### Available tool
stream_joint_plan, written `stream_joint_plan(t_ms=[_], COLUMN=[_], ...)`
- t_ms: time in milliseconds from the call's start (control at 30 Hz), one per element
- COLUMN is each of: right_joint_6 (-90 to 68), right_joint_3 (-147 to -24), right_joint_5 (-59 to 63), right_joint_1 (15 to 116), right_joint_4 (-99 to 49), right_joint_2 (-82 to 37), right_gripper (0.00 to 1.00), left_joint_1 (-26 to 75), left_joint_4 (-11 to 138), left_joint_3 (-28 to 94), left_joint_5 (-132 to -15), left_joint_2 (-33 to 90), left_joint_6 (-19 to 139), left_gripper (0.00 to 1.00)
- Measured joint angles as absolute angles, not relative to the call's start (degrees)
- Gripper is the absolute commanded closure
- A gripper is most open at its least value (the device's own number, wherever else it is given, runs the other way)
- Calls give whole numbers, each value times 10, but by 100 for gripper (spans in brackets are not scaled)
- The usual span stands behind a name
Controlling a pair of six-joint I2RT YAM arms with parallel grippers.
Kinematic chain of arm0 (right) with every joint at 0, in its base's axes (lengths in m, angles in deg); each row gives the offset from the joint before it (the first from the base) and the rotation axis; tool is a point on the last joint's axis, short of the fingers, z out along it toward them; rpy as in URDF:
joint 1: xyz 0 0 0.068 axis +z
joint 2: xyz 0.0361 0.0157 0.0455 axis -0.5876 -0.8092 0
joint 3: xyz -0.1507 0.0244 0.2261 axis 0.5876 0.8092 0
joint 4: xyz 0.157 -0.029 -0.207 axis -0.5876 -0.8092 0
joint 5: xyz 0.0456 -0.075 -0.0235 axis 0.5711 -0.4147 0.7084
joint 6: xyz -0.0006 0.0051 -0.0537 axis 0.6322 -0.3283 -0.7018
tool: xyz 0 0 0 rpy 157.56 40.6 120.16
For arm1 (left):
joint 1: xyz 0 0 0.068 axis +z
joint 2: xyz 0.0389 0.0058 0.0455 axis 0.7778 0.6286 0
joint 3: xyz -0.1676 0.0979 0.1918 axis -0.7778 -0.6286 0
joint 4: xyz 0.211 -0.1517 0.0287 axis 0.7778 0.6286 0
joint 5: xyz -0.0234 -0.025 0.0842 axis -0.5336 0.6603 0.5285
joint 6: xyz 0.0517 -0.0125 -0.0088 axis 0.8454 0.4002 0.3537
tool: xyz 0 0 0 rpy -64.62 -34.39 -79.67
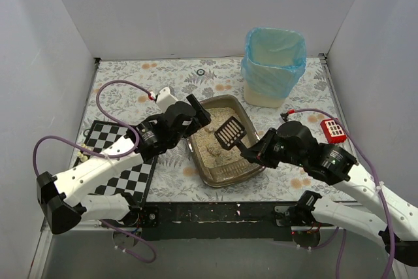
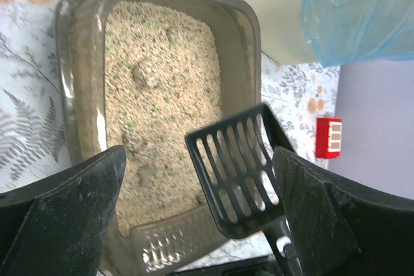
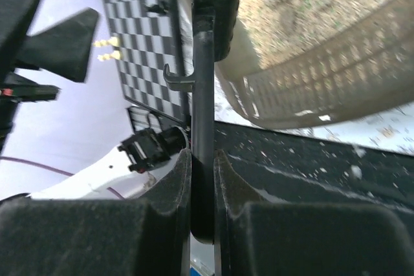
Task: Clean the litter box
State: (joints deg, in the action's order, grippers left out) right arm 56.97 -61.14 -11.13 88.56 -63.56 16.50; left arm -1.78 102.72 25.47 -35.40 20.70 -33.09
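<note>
The litter box (image 1: pixel 230 176), a dark brown tray of beige sandy litter, sits mid-table between my arms. Clumps (image 2: pixel 145 72) lie in the litter. A black slotted scoop (image 1: pixel 230 133) hangs tilted over the tray's right side. My right gripper (image 1: pixel 251 148) is shut on the scoop's handle (image 3: pixel 202 95), pinched between both pads (image 3: pixel 178 179). My left gripper (image 1: pixel 196 112) hovers over the tray's left rim (image 2: pixel 81 95), open wide and holding nothing. The scoop head (image 2: pixel 236 172) shows beyond its right finger (image 2: pixel 310 211).
A beige bin with a blue bag (image 1: pixel 274 63) stands at the back right. A red block (image 1: pixel 334 130) lies right of the tray, a chessboard (image 1: pixel 121 161) at the left under my left arm. A small black ring (image 1: pixel 200 72) lies at the back.
</note>
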Motion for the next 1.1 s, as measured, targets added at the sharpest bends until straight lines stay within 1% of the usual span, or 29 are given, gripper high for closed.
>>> stream_joint_plan(t_ms=[100, 200, 300, 500, 767, 900, 1100], right_joint_6=[568, 568, 568, 549, 511, 501, 471], right_joint_3=[-646, -677, -701, -705, -690, -654, -664], right_joint_5=[-98, -80, -60, 31, 88, 116, 152], right_joint_1=[884, 876, 863, 798, 697, 682, 675], right_joint_4=[-707, -769, -795, -798, -786, -756, -716], right_joint_2=[139, 122, 106, 37, -14, -51, -123], right_gripper=[99, 99, 99, 99, 99, 99, 99], left_joint_1=[-3, 34, 70, 85, 85, 85, 85], left_joint_4=[1012, 995, 991, 966, 924, 917, 907], left_joint_3=[247, 236, 228, 219, 195, 189, 177], left_joint_5=[-353, -384, -401, -431, -466, -470, -473], left_joint_2=[214, 235, 265, 331, 356, 356, 356], left_joint_6=[-285, -248, -233, -198, -162, -151, -134], left_gripper=[2, 2, 2, 2, 2, 2, 9])
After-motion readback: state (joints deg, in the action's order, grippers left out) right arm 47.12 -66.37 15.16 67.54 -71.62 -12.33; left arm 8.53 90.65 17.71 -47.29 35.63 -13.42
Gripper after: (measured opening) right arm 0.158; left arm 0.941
